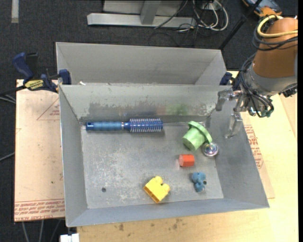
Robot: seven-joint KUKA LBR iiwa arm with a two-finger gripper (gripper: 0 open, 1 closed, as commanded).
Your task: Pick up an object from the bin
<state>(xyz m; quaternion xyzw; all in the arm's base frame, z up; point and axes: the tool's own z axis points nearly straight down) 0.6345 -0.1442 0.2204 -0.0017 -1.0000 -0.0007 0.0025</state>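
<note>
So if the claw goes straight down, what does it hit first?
Probably the bin's sloped wall beneath it, though depth is unclear. The claw hangs just to the view's right of the silver ball and green cup.

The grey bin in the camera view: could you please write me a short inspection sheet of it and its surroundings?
Surface: grey metal bin, floor scuffed, walls sloping.
Job's things: blue hairbrush along the back wall; green cup-like piece on its side; small shiny round thing just right of it; orange block; small blue piece; yellow block near the front.
Clutter: blue-handled clamp at the bin's left edge; yellow-and-blue device on the floor at top right.
Grippers: claw hangs over the bin's right sloping wall, right of the green piece, carrying nothing that shows.
Cables: black cables looped at the wrist; floor cables behind the bin.
Surroundings: dark floor; grey metal base behind the bin.
</note>
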